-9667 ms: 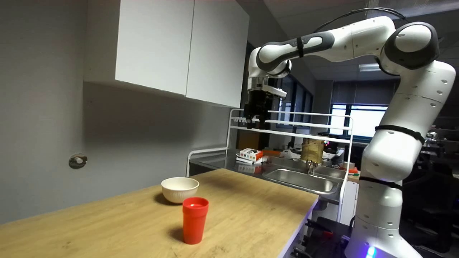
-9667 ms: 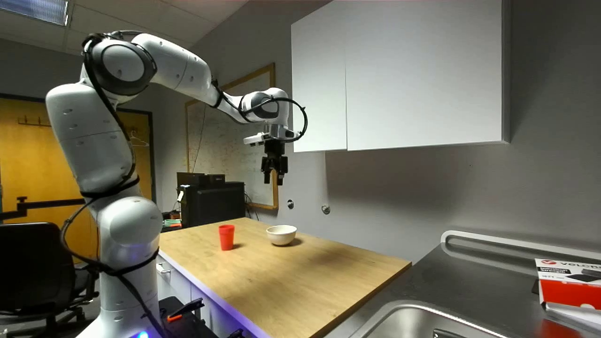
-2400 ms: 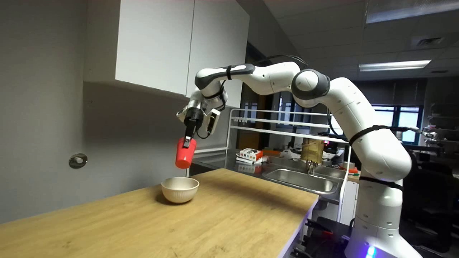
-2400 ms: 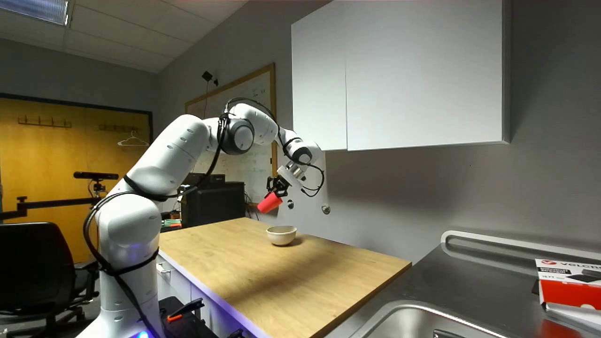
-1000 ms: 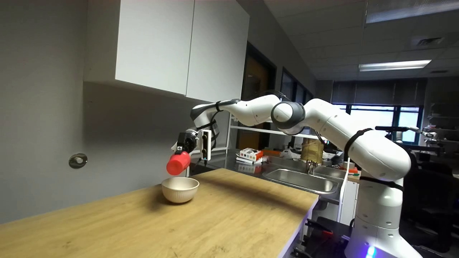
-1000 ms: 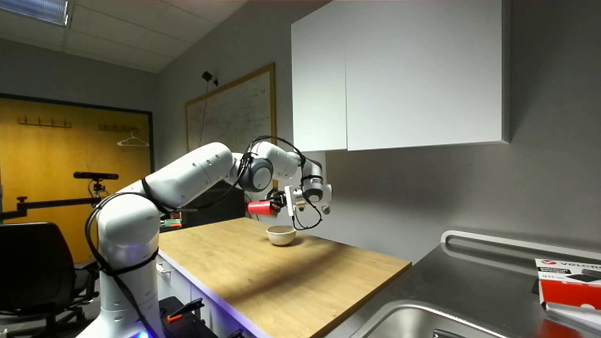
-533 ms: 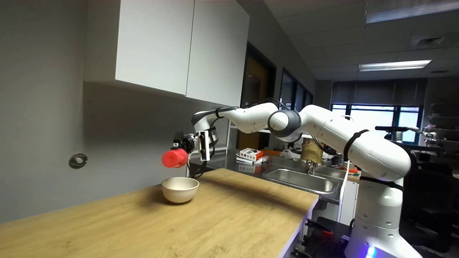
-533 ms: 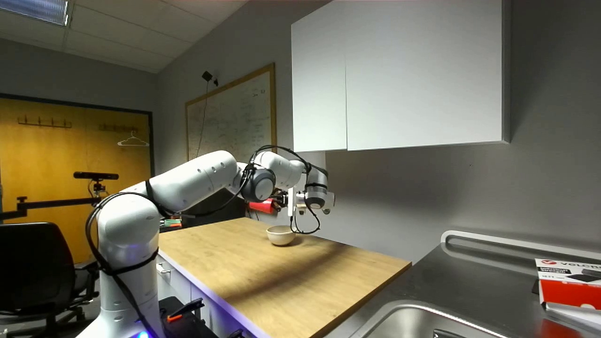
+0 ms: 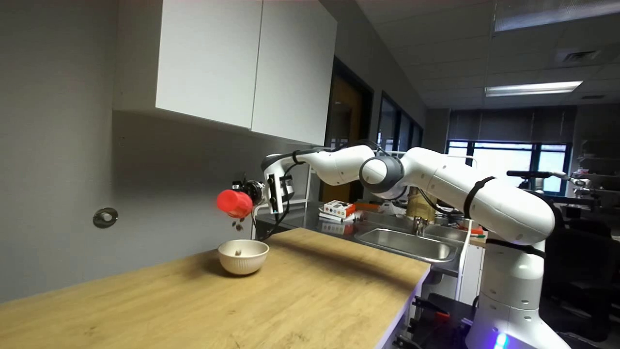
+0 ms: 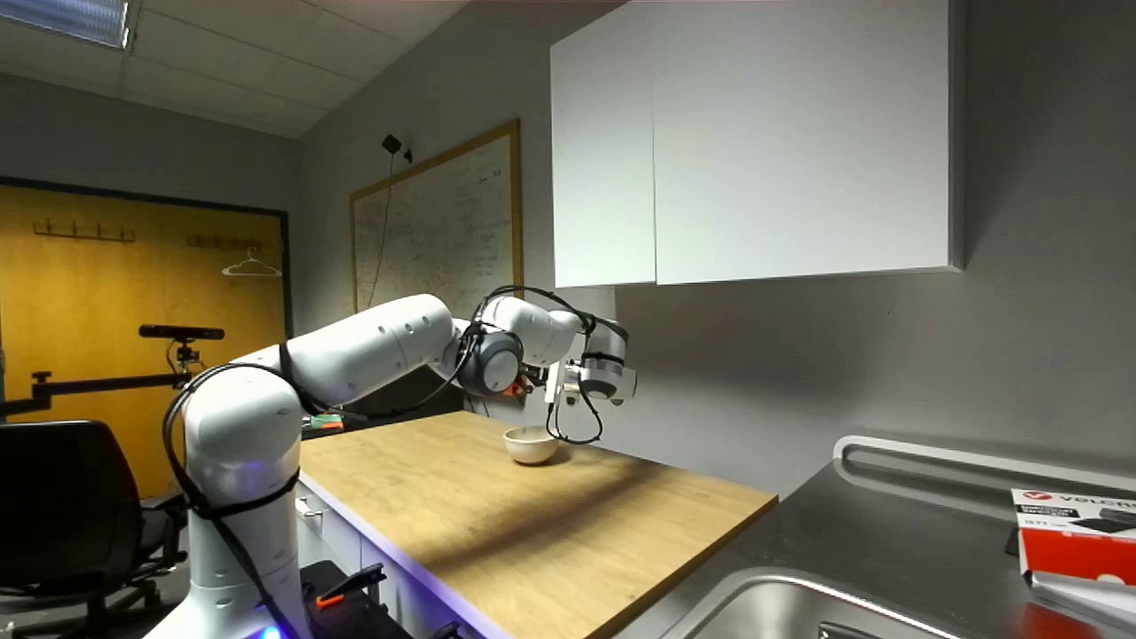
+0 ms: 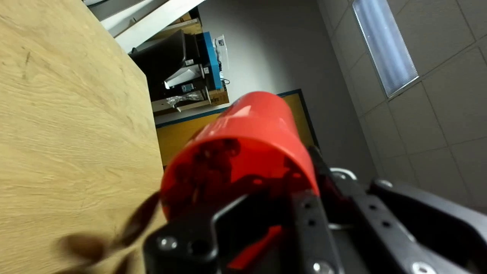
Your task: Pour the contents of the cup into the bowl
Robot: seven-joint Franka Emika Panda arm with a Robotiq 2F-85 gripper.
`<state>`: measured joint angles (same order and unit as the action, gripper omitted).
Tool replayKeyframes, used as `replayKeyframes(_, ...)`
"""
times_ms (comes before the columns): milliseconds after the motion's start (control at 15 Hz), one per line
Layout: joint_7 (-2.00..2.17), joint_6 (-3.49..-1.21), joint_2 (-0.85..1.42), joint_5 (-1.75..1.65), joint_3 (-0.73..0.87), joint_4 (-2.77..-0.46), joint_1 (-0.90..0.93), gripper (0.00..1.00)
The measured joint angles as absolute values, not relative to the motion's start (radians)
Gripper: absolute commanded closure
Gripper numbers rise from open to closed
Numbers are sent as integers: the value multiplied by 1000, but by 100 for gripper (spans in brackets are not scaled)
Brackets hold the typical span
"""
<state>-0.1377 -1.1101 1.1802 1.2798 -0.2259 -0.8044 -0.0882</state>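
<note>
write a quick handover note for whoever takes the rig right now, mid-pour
Jaws: shut on the cup at its rim.
Where things are: the cup is tipped above the bowl, not touching it; the bowl stands upright on the wooden counter.
Done: cup lifted and tipped; brown pieces are falling from it, and one shows in or just over the bowl.
Left: dark pieces show inside the cup, so probably hold this grip and perhaps tip further until it empties.
</note>
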Motion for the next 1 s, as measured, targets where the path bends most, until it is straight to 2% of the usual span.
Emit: replayKeyframes(1000,-52,-1085,1235,1345,-226,-717,-88,98)
